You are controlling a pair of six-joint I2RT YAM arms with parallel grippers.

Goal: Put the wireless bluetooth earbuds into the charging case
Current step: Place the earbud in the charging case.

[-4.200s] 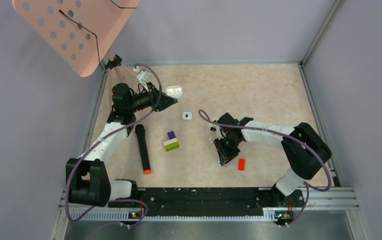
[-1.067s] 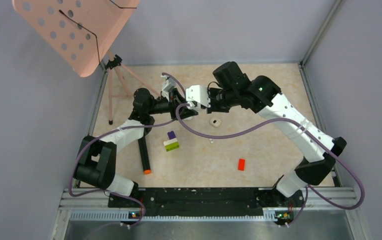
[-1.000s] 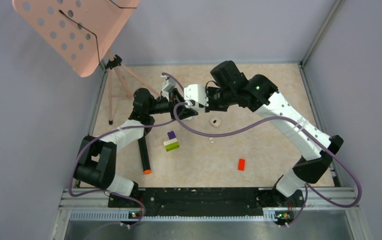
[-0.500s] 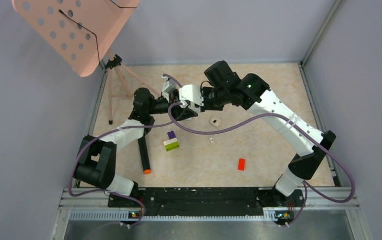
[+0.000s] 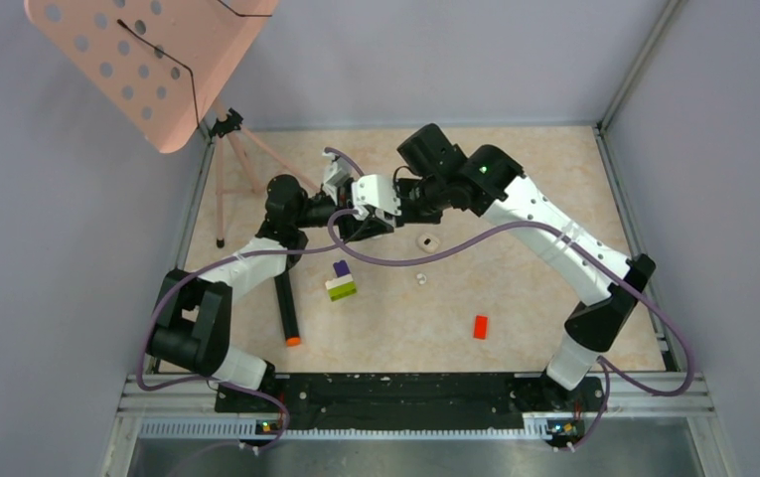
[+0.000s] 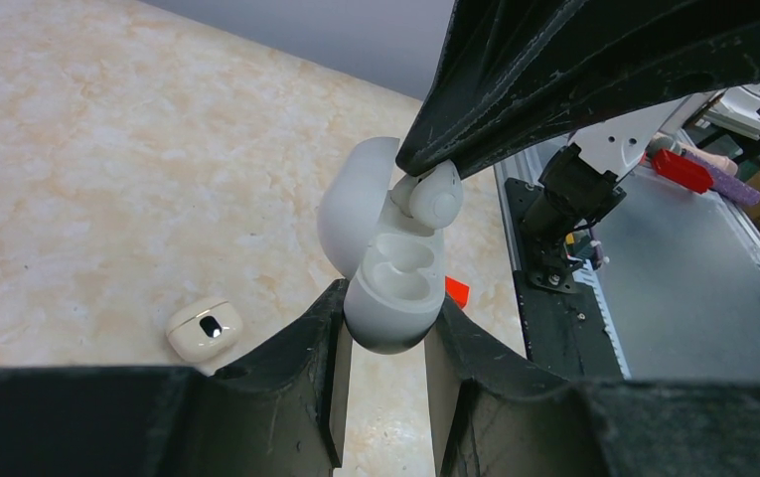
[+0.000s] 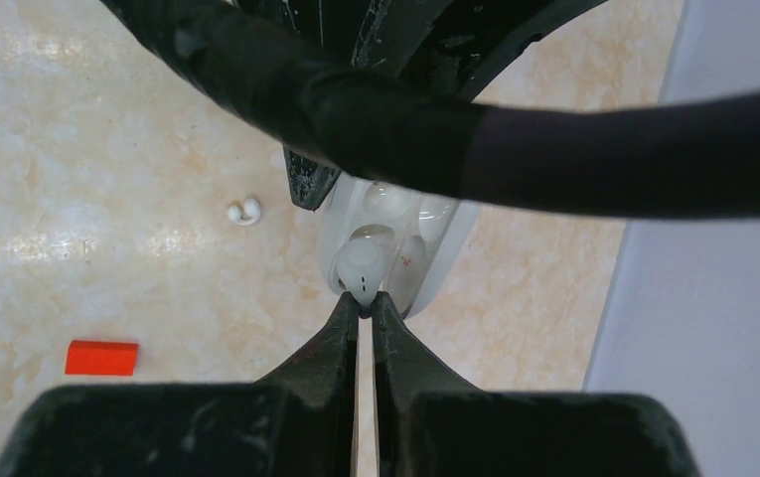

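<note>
The table (image 5: pixel 525 179) is closed in by walls (image 5: pixel 455 60) on the far, left and right sides, with a black rail (image 5: pixel 405 388) along its near edge. Its right half is mostly bare; the left holds a pink stand (image 5: pixel 147 70) on thin legs, a black microphone (image 5: pixel 282 293) and a small block stack (image 5: pixel 341 281). Both arms meet above the far middle of the table. The left fingers (image 6: pixel 311 338) are closed narrowly on the base of the open charging case (image 6: pixel 392 298), its lid tipped back. The right fingers (image 7: pixel 331 343) are pinched tight on an earbud (image 7: pixel 363 266), holding it at the mouth of the case, over the well nearer the lid. Below on the table lie a second case (image 5: pixel 427 241), a loose earbud (image 5: pixel 420 278) near it, and a red brick (image 5: pixel 480 326) well apart, toward the rail.
</note>
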